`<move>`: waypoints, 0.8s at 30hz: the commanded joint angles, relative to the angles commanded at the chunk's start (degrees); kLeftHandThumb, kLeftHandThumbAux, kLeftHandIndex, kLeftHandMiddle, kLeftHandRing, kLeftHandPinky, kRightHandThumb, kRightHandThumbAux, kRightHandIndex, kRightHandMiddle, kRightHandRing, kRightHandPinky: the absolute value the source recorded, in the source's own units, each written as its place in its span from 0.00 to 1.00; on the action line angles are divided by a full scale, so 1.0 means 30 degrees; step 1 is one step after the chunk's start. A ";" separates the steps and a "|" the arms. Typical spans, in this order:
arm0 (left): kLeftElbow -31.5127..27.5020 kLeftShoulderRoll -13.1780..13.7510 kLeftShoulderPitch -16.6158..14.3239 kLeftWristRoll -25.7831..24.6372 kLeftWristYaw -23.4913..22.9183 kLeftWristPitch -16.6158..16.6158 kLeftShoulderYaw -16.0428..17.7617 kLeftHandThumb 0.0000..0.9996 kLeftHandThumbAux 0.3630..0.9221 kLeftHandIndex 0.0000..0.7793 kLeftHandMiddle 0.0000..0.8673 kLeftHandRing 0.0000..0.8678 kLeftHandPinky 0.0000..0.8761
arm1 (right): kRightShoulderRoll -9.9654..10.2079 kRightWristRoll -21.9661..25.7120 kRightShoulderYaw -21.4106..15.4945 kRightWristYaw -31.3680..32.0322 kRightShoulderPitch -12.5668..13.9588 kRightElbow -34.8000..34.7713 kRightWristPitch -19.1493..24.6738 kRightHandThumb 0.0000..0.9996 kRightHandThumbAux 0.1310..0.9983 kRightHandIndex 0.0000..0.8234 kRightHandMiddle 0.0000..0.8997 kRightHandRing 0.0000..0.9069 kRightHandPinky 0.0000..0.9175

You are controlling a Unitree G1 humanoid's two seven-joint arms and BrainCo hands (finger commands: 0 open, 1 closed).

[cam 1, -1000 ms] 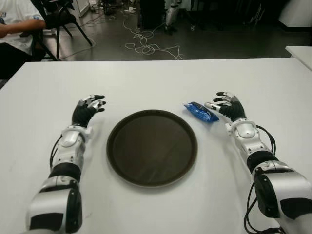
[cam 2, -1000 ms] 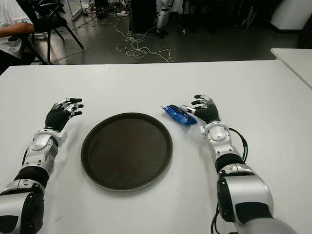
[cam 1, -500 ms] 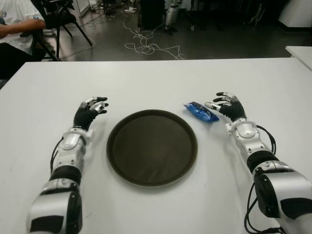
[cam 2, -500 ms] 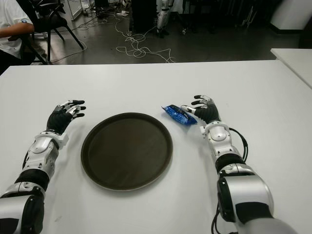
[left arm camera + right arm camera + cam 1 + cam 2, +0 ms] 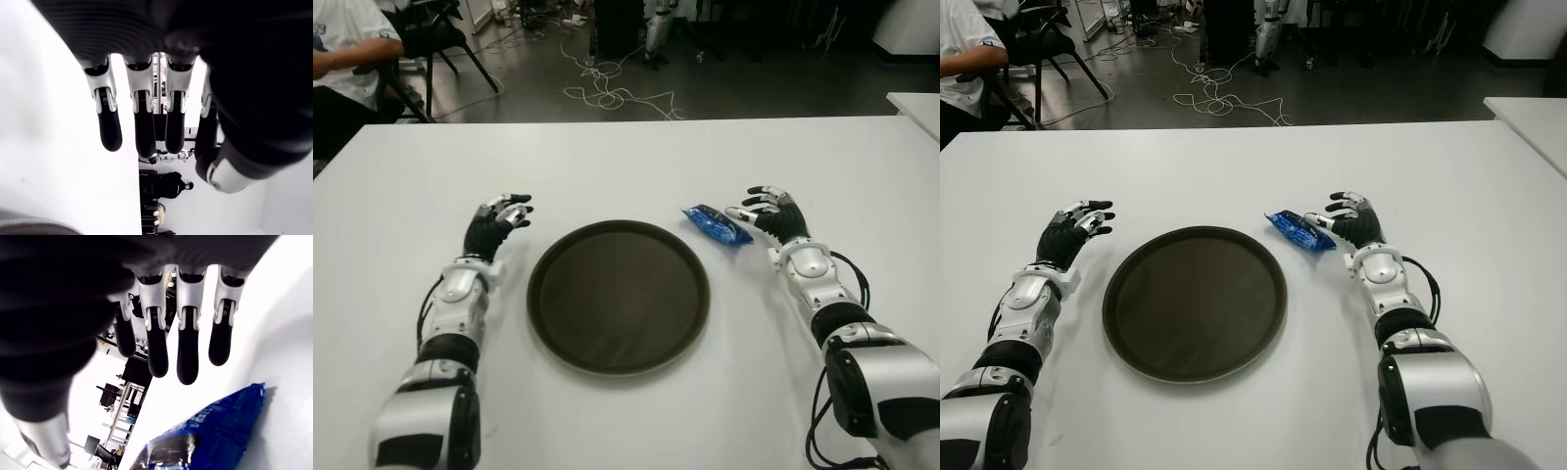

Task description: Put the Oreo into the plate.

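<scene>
Nearest to the robot lies the dark round plate (image 5: 619, 296), empty, in the middle of the white table (image 5: 626, 157). On the left of it shows the left hand (image 5: 492, 223), with fingers relaxed and holding nothing; it seems idle.

A little farther, just beyond the right rim of the plate, lies the Oreo (image 5: 716, 224), a small blue packet, flat on the table and not yet lifted. The right hand (image 5: 773, 213) is just beside it on the right, with fingers spread and nothing between them. In the right wrist view the packet (image 5: 210, 438) lies under the stretched fingers (image 5: 188, 350), but I cannot tell if they already touch it.

The step in hand is, I judge, the grasp. To do it well, the hand should go down over the packet, with the thumb on one long side and the fingers on the other, and close gently, because the thin wrapper can slide away on the smooth table.

Far behind the table are cables (image 5: 607, 93) on the floor and a seated person (image 5: 347, 49) at the far left.
</scene>
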 joint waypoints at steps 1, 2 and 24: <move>0.0025 0.0018 -0.0024 -0.0001 0.0018 0.0039 -0.0004 0.68 0.65 0.51 0.30 0.30 0.33 | 0.0006 0.0004 -0.0005 0.0001 0.0001 0.0001 -0.0010 0.00 0.71 0.36 0.42 0.44 0.42; 0.0046 0.0034 -0.0040 -0.0004 0.0027 0.0067 -0.0005 0.68 0.65 0.51 0.30 0.30 0.33 | 0.0014 0.0006 -0.0008 -0.0002 0.0002 0.0001 -0.0017 0.00 0.72 0.36 0.42 0.44 0.42; 0.0650 0.0326 -0.0410 0.0024 0.0133 0.0166 -0.0045 0.67 0.65 0.51 0.31 0.31 0.32 | 0.0364 -0.1465 0.1305 -0.1962 -0.0638 -0.0459 -0.0120 0.00 0.70 0.29 0.36 0.36 0.32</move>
